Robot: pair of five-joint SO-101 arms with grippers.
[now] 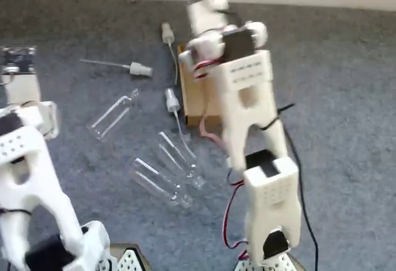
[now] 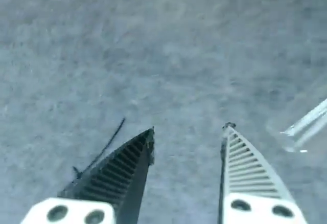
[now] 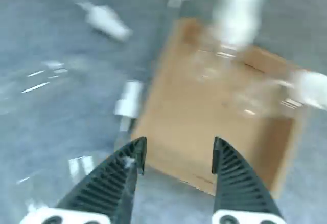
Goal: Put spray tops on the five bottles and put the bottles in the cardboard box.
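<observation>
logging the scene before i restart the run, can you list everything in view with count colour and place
bottles: 3, clear, lying on the carpet beside the box
spray tops: 3, white, loose on the carpet near the bottles
cardboard box: 1, brown, partly under the right arm
clear shapes: blurred, inside the box, count unclear
carpet: grey, covers the table
arms: 2, white
left hand: open, over carpet
right hand: open, above the box

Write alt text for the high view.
Three clear bottles and three white spray tops lie scattered on grey carpet. The right arm stretches over the cardboard box beside them; the left arm stands at the picture's lower left.
</observation>
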